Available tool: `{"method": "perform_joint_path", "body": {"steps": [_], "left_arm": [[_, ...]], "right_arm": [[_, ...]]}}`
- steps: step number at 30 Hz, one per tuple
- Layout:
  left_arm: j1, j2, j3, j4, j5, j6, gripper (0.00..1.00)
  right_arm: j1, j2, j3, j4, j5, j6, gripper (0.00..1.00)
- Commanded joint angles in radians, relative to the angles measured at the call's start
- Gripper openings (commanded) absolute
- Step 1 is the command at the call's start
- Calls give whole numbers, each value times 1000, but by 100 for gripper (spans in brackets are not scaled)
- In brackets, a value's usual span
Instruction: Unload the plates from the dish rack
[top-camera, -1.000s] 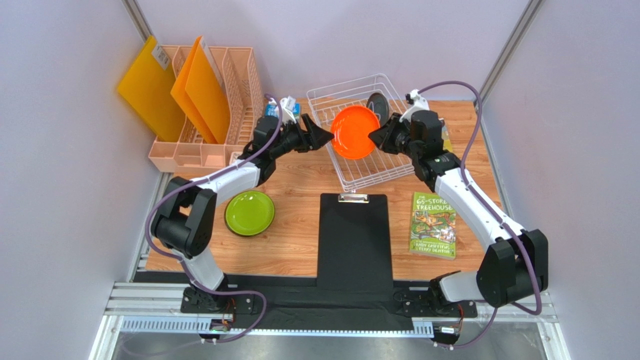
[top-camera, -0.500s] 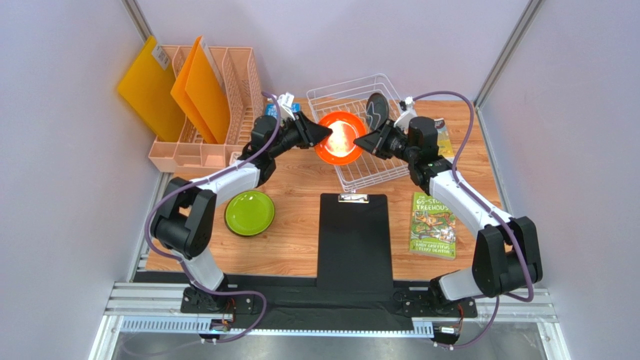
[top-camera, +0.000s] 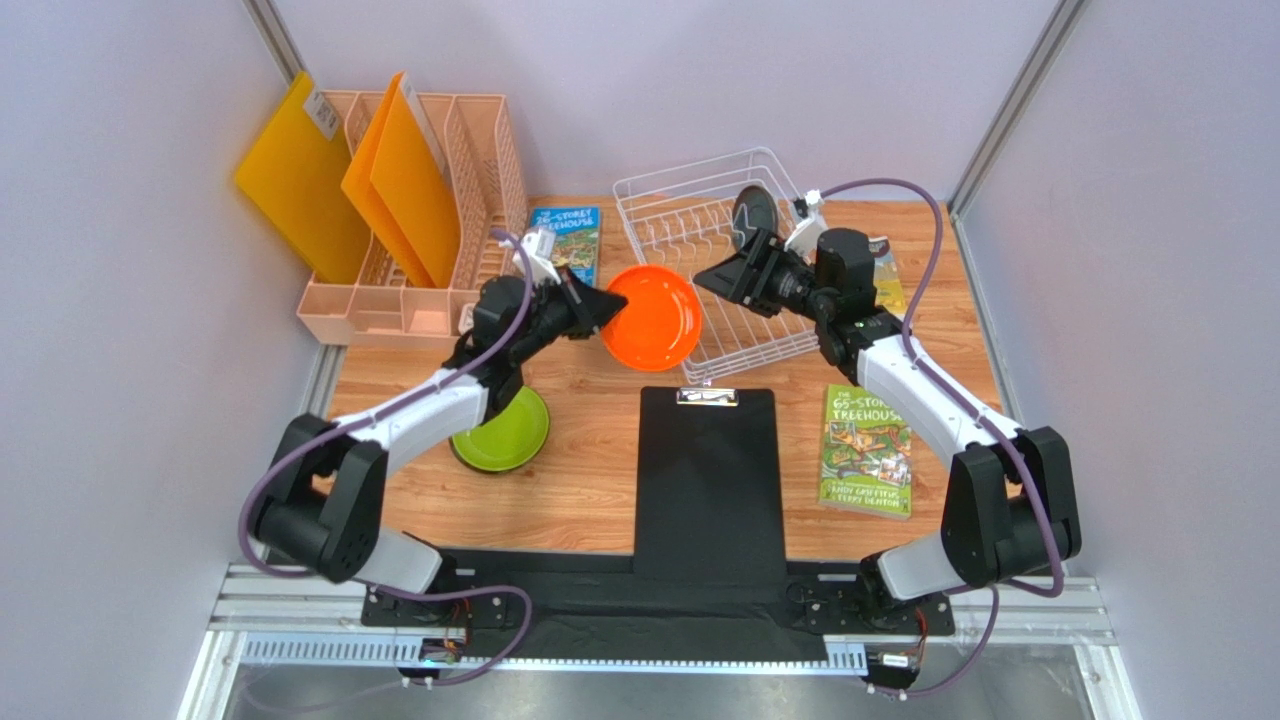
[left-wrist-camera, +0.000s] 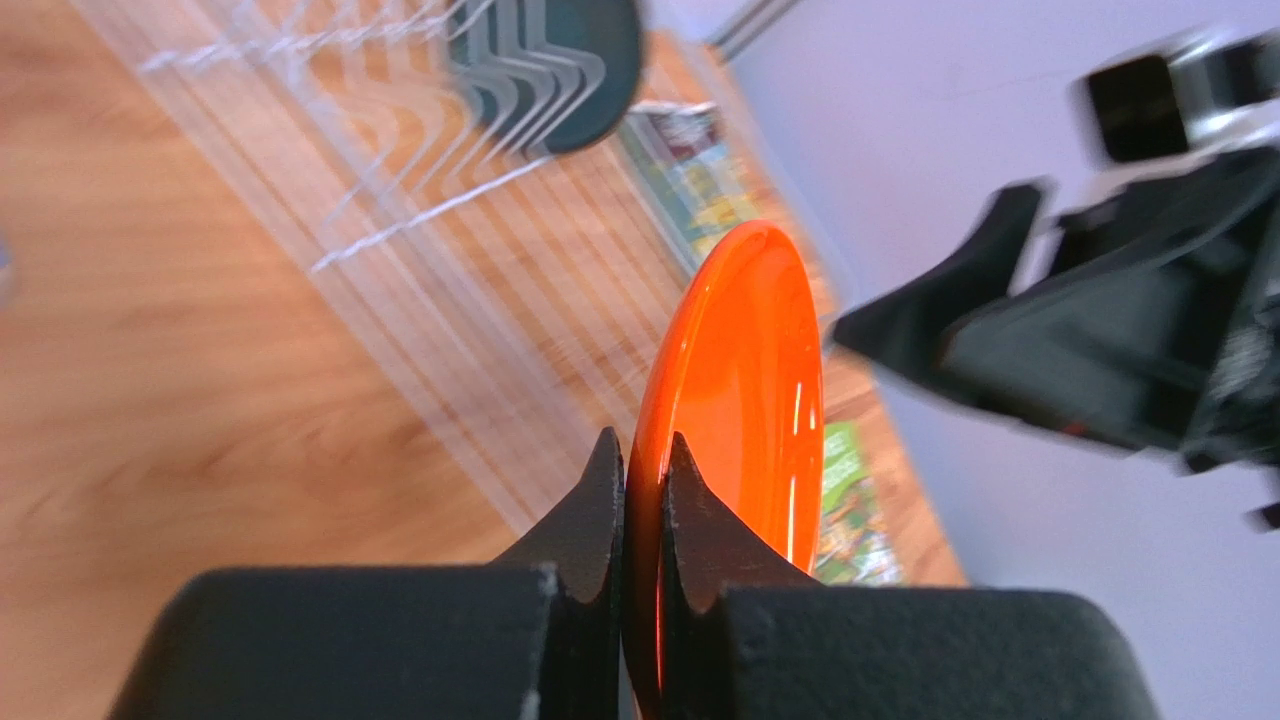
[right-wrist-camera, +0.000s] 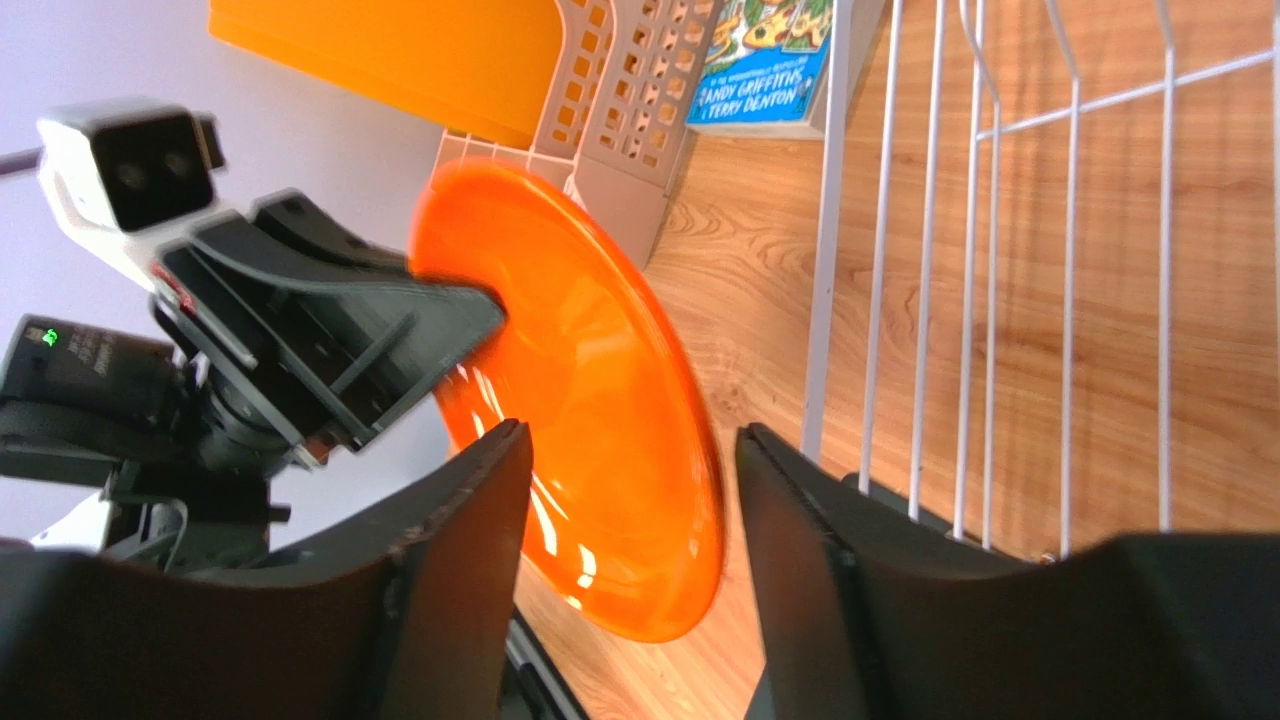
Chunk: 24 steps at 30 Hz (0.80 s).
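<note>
My left gripper (top-camera: 598, 306) is shut on the rim of the orange plate (top-camera: 651, 318) and holds it tilted above the table, just left of the dish rack (top-camera: 684, 173). In the left wrist view both fingers pinch the orange plate (left-wrist-camera: 744, 375) edge-on. My right gripper (top-camera: 709, 279) stands open over the rack's left side, clear of the plate. Through the right wrist view the orange plate (right-wrist-camera: 586, 390) hangs beyond the spread fingers (right-wrist-camera: 451, 570). A dark grey-teal plate (top-camera: 751, 219) stands upright in the rack. The lime green plate (top-camera: 504, 435) lies on the table, partly under my left arm.
A peach mesh file holder (top-camera: 451, 180) with orange folders (top-camera: 398, 180) stands at the back left. A black clipboard (top-camera: 706, 473) lies front centre. One book (top-camera: 869, 450) lies right of it, another book (top-camera: 567, 240) sits beside the rack.
The orange plate passed from my right gripper to my left. The left shut on its rim, the right opened, and the left began carrying it leftward away from the rack.
</note>
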Motion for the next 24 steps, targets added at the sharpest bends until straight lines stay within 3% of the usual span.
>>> {"method": "perform_joint_path", "body": {"steps": [1, 6, 11, 13, 18, 24], "left_arm": [[-4, -199, -102, -156, -222, 134, 0], [-1, -471, -219, -374, -422, 195, 0], [7, -661, -270, -682, -671, 168, 0], [10, -730, -317, -732, -744, 143, 0], [21, -854, -399, -775, -800, 131, 0], [39, -874, -429, -810, -807, 109, 0]], "right_arm": [[-23, -34, 72, -86, 90, -108, 67], [-51, -35, 84, -118, 98, -147, 68], [-65, -23, 92, -154, 93, -154, 68], [-67, -13, 101, -155, 93, -160, 68], [-67, 11, 119, -163, 78, -151, 67], [-67, 14, 101, -158, 67, -153, 67]]}}
